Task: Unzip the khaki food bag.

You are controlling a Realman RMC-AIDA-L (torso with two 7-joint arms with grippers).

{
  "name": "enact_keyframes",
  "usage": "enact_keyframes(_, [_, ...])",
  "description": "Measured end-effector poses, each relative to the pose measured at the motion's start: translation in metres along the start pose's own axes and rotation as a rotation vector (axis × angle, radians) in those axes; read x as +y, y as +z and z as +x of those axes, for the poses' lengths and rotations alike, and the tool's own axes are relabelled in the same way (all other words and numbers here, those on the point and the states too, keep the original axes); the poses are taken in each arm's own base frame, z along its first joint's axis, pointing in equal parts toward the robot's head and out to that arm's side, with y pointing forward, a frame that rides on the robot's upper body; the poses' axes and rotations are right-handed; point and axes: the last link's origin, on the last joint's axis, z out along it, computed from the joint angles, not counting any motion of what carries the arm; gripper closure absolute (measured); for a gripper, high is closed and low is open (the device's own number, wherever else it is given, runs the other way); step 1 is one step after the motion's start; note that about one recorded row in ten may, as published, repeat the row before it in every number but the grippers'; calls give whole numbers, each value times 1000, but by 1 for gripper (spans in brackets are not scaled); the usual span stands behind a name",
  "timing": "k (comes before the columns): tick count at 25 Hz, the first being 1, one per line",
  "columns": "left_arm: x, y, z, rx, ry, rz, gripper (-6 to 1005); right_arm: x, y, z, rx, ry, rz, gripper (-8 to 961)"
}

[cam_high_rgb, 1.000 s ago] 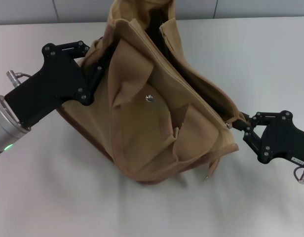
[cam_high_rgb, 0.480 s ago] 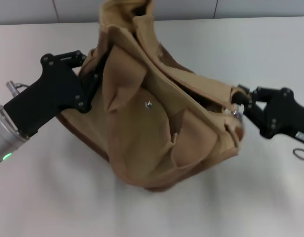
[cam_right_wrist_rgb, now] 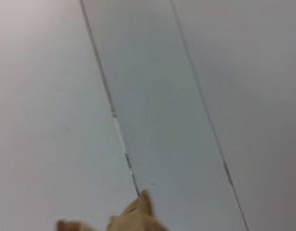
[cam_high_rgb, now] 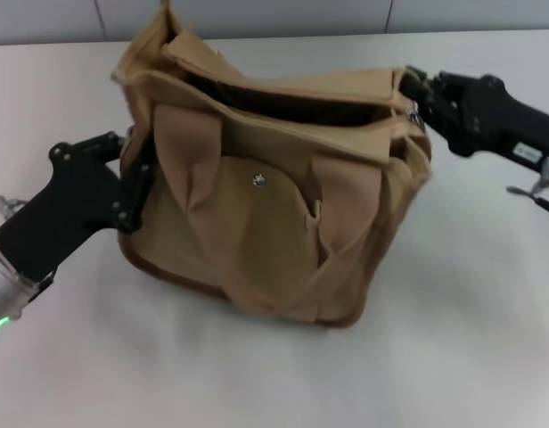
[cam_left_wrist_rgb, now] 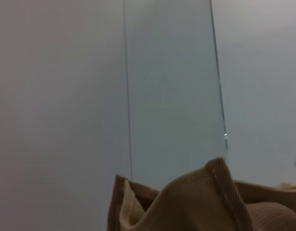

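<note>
The khaki food bag (cam_high_rgb: 257, 214) stands upright in the middle of the white table, its front pocket flap and metal snap (cam_high_rgb: 258, 180) facing me. A dark gap (cam_high_rgb: 283, 102) runs along its top where the zipper is parted. My left gripper (cam_high_rgb: 136, 178) is pressed against the bag's left end, shut on the fabric there. At the bag's upper right corner my right gripper (cam_high_rgb: 414, 96) is shut at the zipper's end, by the silver pull (cam_high_rgb: 414, 114). The wrist views catch mostly pale, seamed panels, with a little of the bag's tan cloth at the bottom edge.
The white table (cam_high_rgb: 471, 312) spreads around the bag on all sides. A grey wall panel (cam_high_rgb: 257, 18) runs along the table's far edge.
The bag has swung from a tilted, lifted pose to upright. My right gripper moved away from me and upward with the bag's right end; my left gripper dropped lower and nearer to me.
</note>
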Motion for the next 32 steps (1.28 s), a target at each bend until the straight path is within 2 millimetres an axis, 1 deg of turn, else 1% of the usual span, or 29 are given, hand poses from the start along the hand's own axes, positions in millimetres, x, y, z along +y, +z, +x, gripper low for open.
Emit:
enact_keyframes(1, [1,-4,-1,-5,-7,9,862,-3,5,-2,8,12,9,813])
enact_keyframes(2, [4,-9,-4,-13,-19,20,859,-11,14,-5,27,36,30,809])
enact_keyframes(3, [4,-9,-4,-13,-19,20,855,-11,14,-5,27,36,30,805])
enact_keyframes(6, [9,-15,-6,-21,-37,23,845,-15,28,-5,60,48,42,794])
enact_keyframes(7, [10,-16,-7,-22,-44,23,842,-16,37,-4,88,55,39,790])
enact_keyframes(9, [12,-18,-7,-22,-73,23,835,-18,40,-4,101,62,46,782])
enact_keyframes(12, [13,-20,-8,-30,-141,11,824,-28,45,-2,127,103,108,770])
enact_keyframes(15, [13,-21,-8,-33,-148,13,814,-29,44,-1,126,119,125,758])
enact_keyframes(16, [12,-22,-8,-30,-150,23,775,-30,44,-1,125,126,130,754])
enact_keyframes(19, [8,-26,-6,-12,-152,61,658,-30,38,1,115,142,146,742])
enact_keyframes(21, [2,-31,-2,13,-151,98,592,-31,31,1,80,153,161,734])
enact_keyframes(22, [-3,-36,3,42,-160,126,565,-31,25,0,55,159,173,730])
enact_keyframes(23, [-3,-36,3,42,-160,126,539,-30,18,-1,27,162,182,682])
enact_keyframes(26, [-12,-46,13,92,-166,171,458,-28,-2,-2,-40,157,202,538])
enact_keyframes(27, [-18,-57,22,142,-149,217,431,-27,-16,-2,-72,151,225,490])
enact_keyframes(28, [-18,-57,22,142,-149,217,405,-27,-16,-2,-72,151,225,468])
enact_keyframes(29, [-19,-61,24,161,-143,235,378,-26,-22,0,-87,146,236,446])
enact_keyframes(30, [-21,-68,32,211,-129,261,351,-20,-33,2,-108,125,237,425])
enact_keyframes(31, [-21,-68,32,211,-129,261,318,-20,-33,2,-108,125,237,403])
enact_keyframes(32, [-22,-71,35,227,-123,263,285,-14,-42,4,-129,109,229,381])
